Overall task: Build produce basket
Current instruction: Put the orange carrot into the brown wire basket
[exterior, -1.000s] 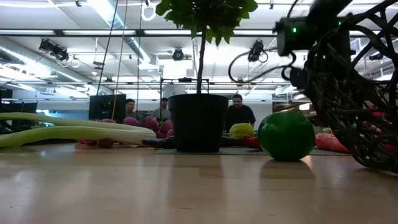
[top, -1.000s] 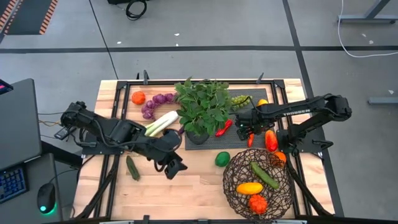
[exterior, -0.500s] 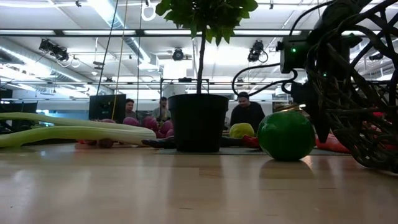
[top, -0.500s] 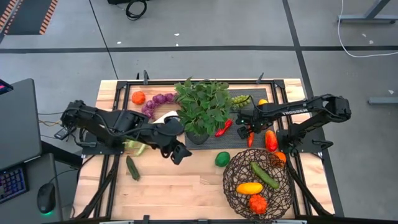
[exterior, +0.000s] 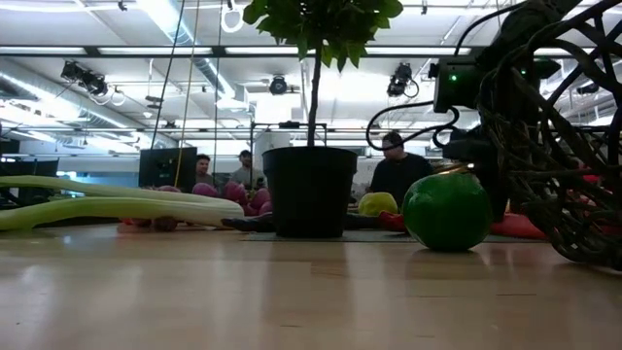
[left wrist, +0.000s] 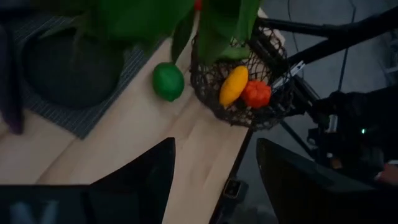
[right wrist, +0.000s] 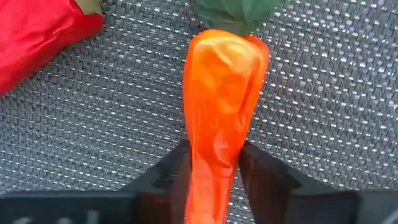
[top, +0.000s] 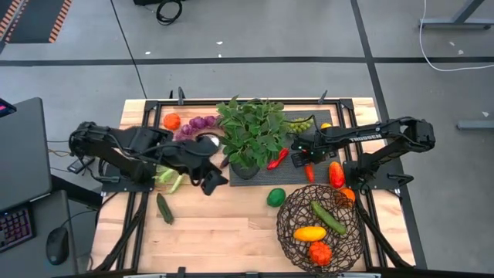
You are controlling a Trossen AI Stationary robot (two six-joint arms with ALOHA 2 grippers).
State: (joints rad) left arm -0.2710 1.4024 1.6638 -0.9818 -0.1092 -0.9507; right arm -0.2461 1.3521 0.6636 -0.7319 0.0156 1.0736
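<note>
The wire basket stands at the near right and holds a cucumber, a lemon and an orange tomato. An orange carrot lies on the black ribbed mat, beside a red chili; my right gripper is closing on it. My left gripper hangs open and empty near the plant pot, its arm above the leek. A lime lies between the pot and the basket. My right gripper has the carrot's narrow lower part between its two fingers, one on each long side. The fingers come from above and point down at the mat. The carrot lies flat on the mat, its green-topped thick end away from the fingers.
A leafy potted plant stands mid-table on the mat. Purple grapes and an orange tomato lie at the far left, green grapes far right, a cucumber near left. More orange-red produce lies beside the basket.
My left gripper has drawn back from the near middle of the table toward the far and left edges, passing over the leek, and has stayed open. My right gripper has come down a little over the mat. The produce has kept its place.
</note>
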